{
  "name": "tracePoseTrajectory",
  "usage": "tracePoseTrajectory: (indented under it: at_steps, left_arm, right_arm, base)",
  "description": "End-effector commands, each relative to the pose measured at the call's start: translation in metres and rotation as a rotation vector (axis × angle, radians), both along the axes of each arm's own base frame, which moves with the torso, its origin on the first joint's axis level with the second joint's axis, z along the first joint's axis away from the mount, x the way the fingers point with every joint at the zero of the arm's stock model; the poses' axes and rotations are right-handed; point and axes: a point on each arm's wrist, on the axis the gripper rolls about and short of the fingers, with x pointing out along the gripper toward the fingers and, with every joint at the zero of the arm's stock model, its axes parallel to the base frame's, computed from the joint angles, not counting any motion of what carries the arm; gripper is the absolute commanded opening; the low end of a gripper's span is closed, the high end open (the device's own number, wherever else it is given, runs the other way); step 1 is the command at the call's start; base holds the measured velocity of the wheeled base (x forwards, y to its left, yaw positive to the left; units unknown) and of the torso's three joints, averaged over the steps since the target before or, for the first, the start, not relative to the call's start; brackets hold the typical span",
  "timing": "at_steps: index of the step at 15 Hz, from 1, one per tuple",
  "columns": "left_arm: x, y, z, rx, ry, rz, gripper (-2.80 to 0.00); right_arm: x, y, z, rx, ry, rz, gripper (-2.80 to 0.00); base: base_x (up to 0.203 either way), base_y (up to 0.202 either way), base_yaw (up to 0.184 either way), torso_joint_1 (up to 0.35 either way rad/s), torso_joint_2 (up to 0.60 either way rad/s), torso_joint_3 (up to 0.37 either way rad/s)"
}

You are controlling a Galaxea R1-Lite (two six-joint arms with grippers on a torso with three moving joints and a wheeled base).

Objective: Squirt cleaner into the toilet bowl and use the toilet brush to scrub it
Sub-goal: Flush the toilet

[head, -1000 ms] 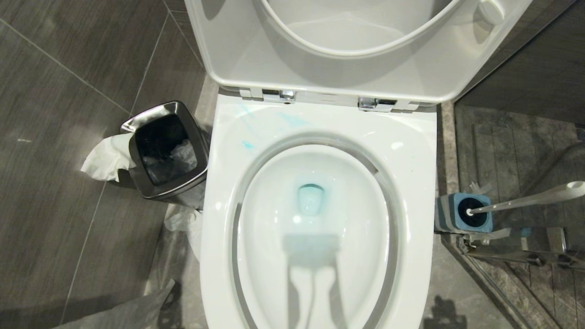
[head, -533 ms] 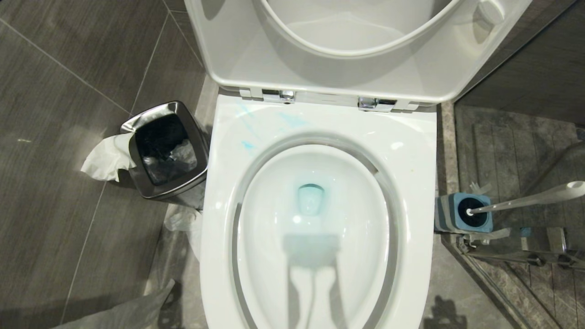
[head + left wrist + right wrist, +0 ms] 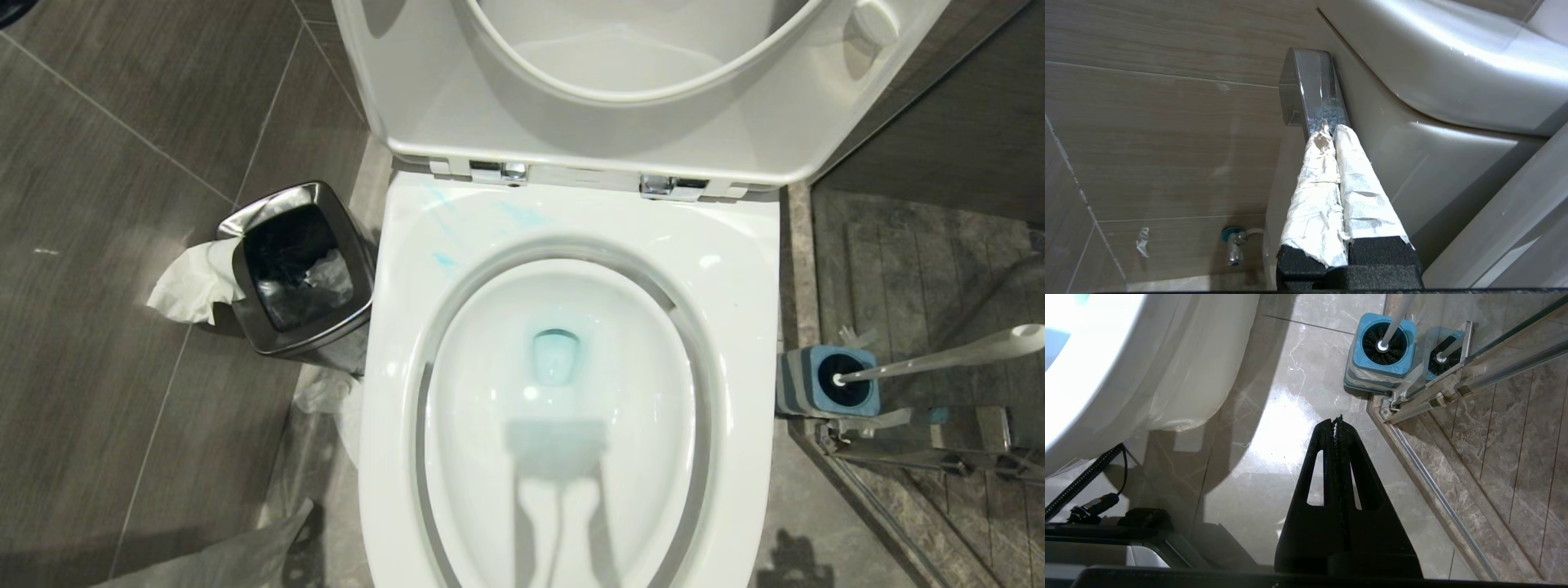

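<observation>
Turquoise cleaner (image 3: 445,260) on toilet bowl (image 3: 735,269) rim

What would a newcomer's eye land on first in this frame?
The open white toilet bowl fills the head view's middle, its water tinted teal by cleaner, with blue smears on the rear rim. The toilet brush stands in its blue holder on the right; a steel waste bin sits left.

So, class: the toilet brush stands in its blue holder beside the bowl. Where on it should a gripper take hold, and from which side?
Grip the toilet brush on its slim handle, probably near the upper end. The bristle head sits sunk in the holder, and the handle leans away from the toilet bowl, so coming from above on the open floor side looks clearest.
</observation>
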Motion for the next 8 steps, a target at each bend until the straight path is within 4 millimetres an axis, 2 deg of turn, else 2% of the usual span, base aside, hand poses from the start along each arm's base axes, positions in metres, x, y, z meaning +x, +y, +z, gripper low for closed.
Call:
tracePoseTrajectory:
  at_steps: [1,4,8]
  left_arm:
    - [0.007,-0.003,-0.006,0.034,0.036,0.013,-2.80]
    - [0.018,-0.007,-0.010,0.058,0.057,0.023,-2.80]
    - [0.030,-0.012,-0.003,0.083,-0.008,0.059,-2.80]
  right_arm:
    - [0.000,0.000,0.000,-0.001,0.001,0.000,-2.80]
    - [0.000,0.000,0.000,-0.001,0.001,0.001,-2.80]
    - [0.000,0.000,0.000,-0.001,0.001,0.001,-2.80]
  base:
    - [0.000,0.000,0.000,0.000,0.00,0.000]
    - [0.000,0.000,0.000,0.000,0.00,0.000]
    - [0.000,0.000,0.000,0.000,0.00,0.000]
